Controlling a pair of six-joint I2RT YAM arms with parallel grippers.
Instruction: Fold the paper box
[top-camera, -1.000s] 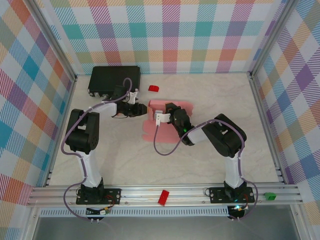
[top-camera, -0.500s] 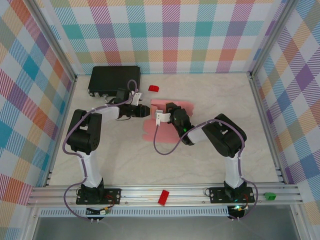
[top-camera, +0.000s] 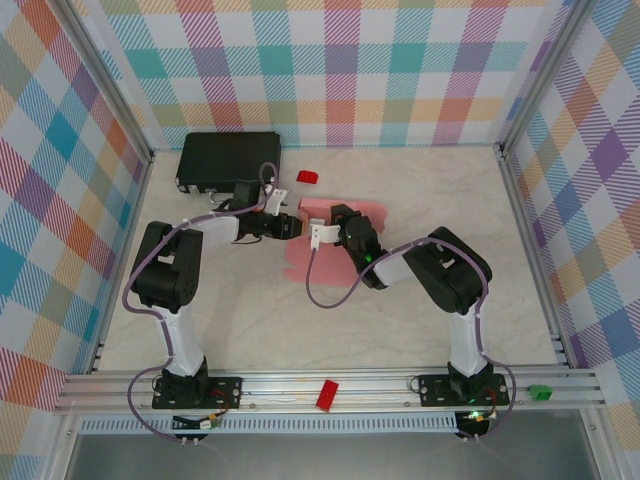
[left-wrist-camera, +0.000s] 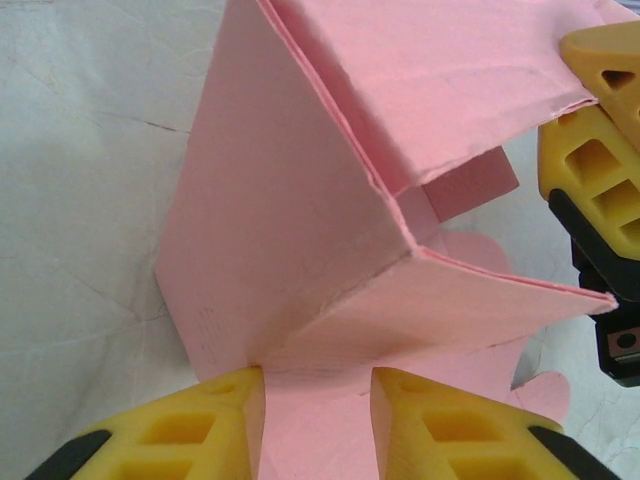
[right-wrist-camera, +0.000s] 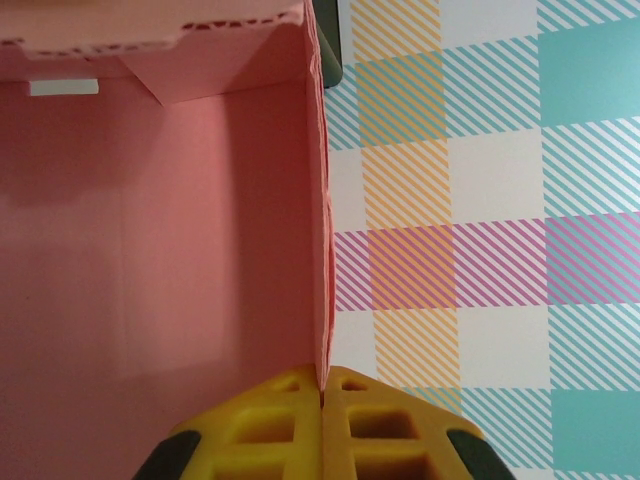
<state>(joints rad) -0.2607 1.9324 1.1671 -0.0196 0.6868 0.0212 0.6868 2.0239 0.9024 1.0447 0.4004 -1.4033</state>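
The paper box (top-camera: 300, 260), thin light-pink card half raised with creased flaps loose, lies right of the black case (top-camera: 228, 160). The right gripper (right-wrist-camera: 322, 385) pinches one upright wall. The left gripper (left-wrist-camera: 315, 385), fingers parted, meets the box's case-facing side.

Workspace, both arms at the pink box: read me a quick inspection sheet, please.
Surface: pale marbled table.
Job's things: paper box, pink, partly folded up.
Clutter: black case back left; red block behind the box; second red block and green part on the front rail.
Grippers: left gripper open at the box's edge; right gripper shut on a box wall.
Cables: purple cables loop along both arms.
Surroundings: plaid walls.
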